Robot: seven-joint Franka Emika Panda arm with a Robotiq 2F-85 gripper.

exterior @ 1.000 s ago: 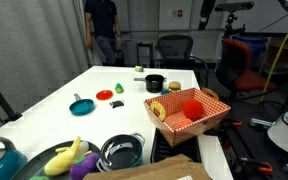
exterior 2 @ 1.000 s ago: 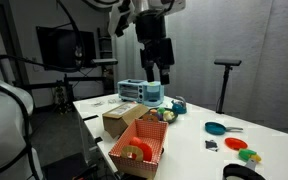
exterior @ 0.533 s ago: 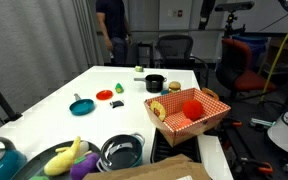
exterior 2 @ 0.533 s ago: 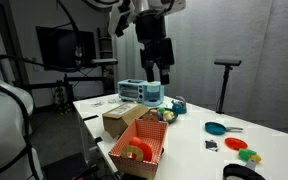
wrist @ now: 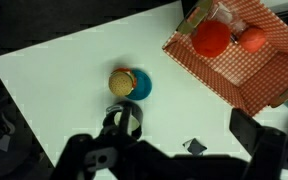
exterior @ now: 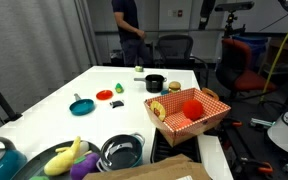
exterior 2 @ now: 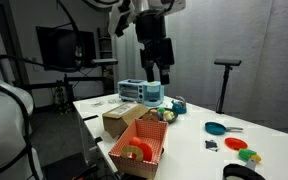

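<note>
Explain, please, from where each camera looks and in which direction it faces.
An exterior view: stands off one end of the white table, faces along it toward a person; nothing of the arm shows clearly.
An exterior view: stands beside the table, higher than its top, faces slightly down across it, with the gripper hanging above.
Wrist view: sits on the wrist, faces down on the table; the fingers show along the bottom edge.
Shared: all three show the red checked basket; both exterior views show the teal pan.
</note>
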